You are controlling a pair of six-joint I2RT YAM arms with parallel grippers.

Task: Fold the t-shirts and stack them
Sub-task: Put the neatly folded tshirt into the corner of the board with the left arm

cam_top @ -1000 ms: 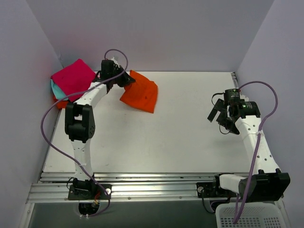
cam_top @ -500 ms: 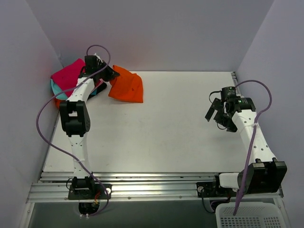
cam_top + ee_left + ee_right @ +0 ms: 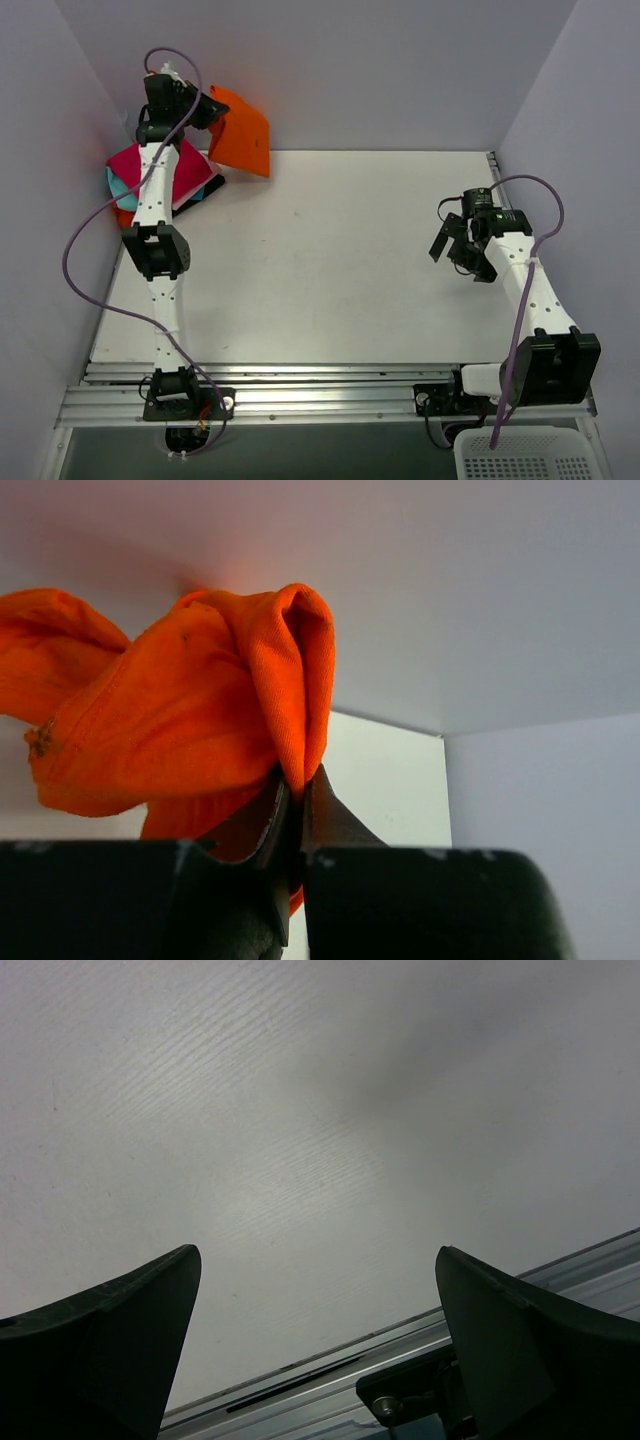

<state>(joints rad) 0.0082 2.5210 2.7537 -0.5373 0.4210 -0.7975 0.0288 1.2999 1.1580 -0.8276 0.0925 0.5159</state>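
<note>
My left gripper (image 3: 207, 106) is shut on a folded orange t-shirt (image 3: 240, 132) and holds it in the air at the back left, above the stack. In the left wrist view the orange cloth (image 3: 190, 720) is pinched between the closed jaws of the gripper (image 3: 298, 780). The stack of folded t-shirts sits at the back left corner, with a magenta one (image 3: 168, 172) on top, a teal edge (image 3: 117, 185) and an orange edge (image 3: 125, 217) below. My right gripper (image 3: 452, 243) is open and empty over the right side of the table; its fingertips (image 3: 130, 1310) stand wide apart.
White walls close in the table (image 3: 340, 260) on the left, back and right. A metal rail (image 3: 300, 385) runs along the near edge. A white basket (image 3: 520, 455) stands at the bottom right, off the table.
My left gripper has lifted the orange t-shirt off the table and carried it left and back, up over the stack. The right gripper has shifted only slightly.
</note>
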